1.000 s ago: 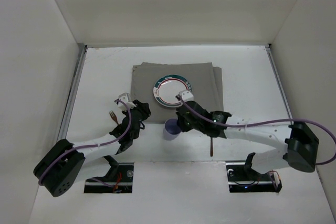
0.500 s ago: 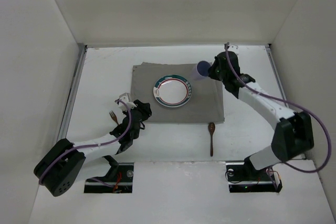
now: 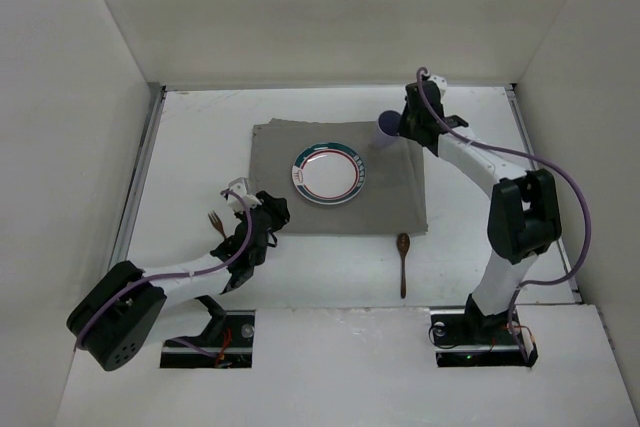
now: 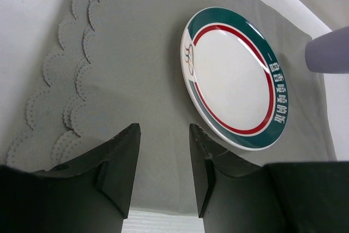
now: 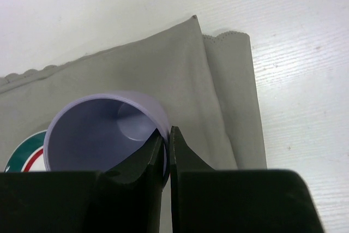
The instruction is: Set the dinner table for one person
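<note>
Placing the lavender plastic cup (image 5: 103, 129) is, by my judgement, the step in hand. The right gripper (image 5: 167, 135) is pinching the cup's wall at the rim, one finger inside and one outside, over the far right corner of the grey rectangular cloth mat (image 3: 280, 162). To do it well, lower straight until the base sits flat, beyond and right of the round white plate with green and red rim (image 3: 328, 174) and apart from it, then release. The left gripper (image 4: 163, 132) stands partly spread and empty over the mat's near left corner. The dinner table (image 3: 200, 127), a matte white tabletop, lies beneath everything. Count: one cup, one plate, one mat, one brown wooden spoon (image 3: 402, 262), one small brown fork (image 3: 214, 222).
</note>
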`<state>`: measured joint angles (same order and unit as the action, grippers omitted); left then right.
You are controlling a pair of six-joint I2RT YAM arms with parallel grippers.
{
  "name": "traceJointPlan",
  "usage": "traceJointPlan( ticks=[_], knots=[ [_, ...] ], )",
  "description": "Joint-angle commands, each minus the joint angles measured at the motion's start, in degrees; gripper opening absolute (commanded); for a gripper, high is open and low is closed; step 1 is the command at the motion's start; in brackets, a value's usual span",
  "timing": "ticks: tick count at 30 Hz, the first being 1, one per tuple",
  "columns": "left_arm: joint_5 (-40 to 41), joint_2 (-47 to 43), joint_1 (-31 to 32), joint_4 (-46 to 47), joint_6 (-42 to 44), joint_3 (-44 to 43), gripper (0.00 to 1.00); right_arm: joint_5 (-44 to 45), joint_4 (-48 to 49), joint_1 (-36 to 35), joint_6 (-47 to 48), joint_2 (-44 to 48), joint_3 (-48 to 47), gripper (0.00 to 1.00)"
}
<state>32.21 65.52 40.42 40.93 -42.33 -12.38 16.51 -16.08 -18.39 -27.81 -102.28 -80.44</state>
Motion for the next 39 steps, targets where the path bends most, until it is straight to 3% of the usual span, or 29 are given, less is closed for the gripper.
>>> traceJointPlan(
  ticks=[1,14,19,21,25,32,39],
  knots=[
    [0.4,0.3,0.1,2.4,-0.3,-0.8,0.39,1.6,-1.4,0.2,1.3,-2.9,-5.6,0.08],
    [0.4,-0.1,-0.1,2.4,-0.4,-0.6,0.39,4.1,-7.7,0.2,3.3,-7.7,-10.5,0.1],
    [0.4,-0.1,-0.2,2.2,-0.4,-0.6,0.39,4.3,-7.6,0.0,3.4,-8.9,-11.1,0.2],
    [0.4,-0.1,-0.2,2.4,-0.4,-0.6,0.39,4.7,-7.2,0.0,3.6,-8.0,-11.0,0.32],
    [0.4,0.1,-0.3,2.4,-0.4,-0.7,0.39,4.1,-5.9,0.0,3.5,-4.8,-10.1,0.47],
    [0.4,-0.3,-0.1,2.2,-0.4,-0.6,0.39,4.8,-3.8,-0.8,3.0,5.1,-3.7,0.58],
    [0.3,-1.0,0.2,2.4,-0.4,-0.5,0.39,8.1,3.8,-6.5,0.7,23.1,17.4,0.6]
  ],
)
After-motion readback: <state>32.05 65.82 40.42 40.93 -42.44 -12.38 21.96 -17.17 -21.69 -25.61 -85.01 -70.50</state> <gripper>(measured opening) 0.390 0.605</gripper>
